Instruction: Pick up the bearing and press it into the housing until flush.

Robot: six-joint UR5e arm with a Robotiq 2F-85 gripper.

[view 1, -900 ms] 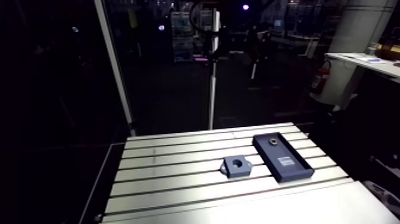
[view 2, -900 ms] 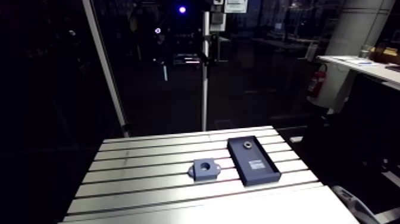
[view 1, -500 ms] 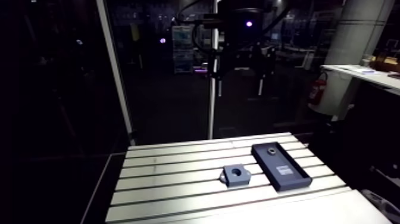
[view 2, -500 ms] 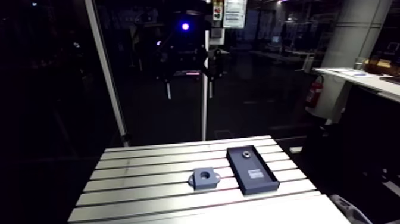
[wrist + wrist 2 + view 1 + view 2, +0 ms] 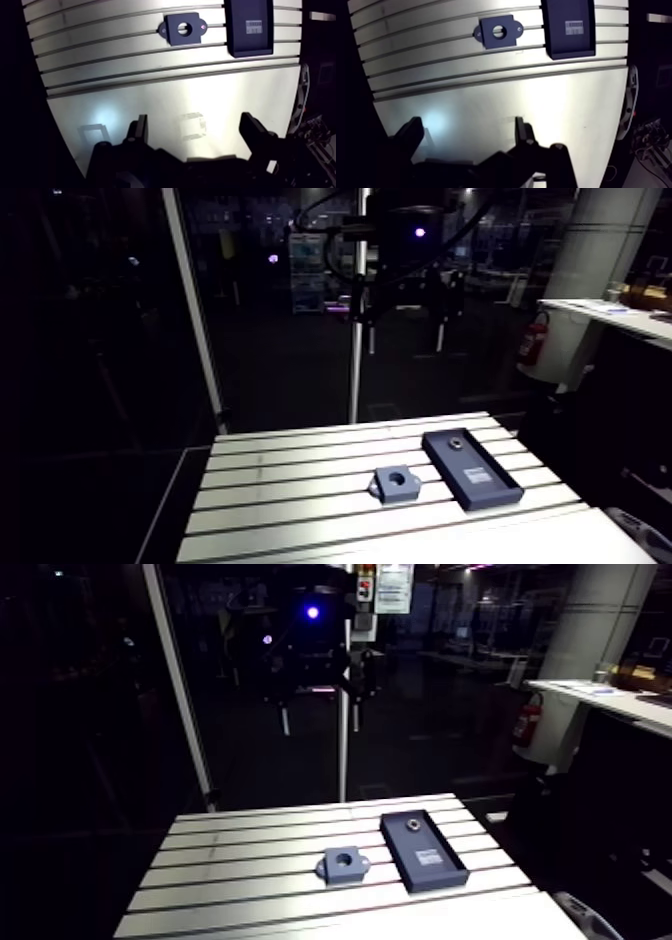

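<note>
Table (image 5: 150, 100): bare aluminium, brushed, satin sheen with soft glare patches.
Housing (image 5: 183, 29): dark grey, matt, smooth faces; plastic or coated metal, cannot tell.
Tray (image 5: 247, 46), at 3 o'clock of housing: dark, matt, smooth.
Label (image 5: 254, 26): pale, paper-like, flat.
Bearing (image 5: 455, 442): small ring, faint metallic gleam.
Gripper (image 5: 195, 125): black, matt fingers (image 5: 252, 132).

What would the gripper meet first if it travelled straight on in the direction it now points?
The gripper would probably meet bare table; nothing lies between its open fingers. The housing and dark tray sit farther ahead, off that line.
</note>
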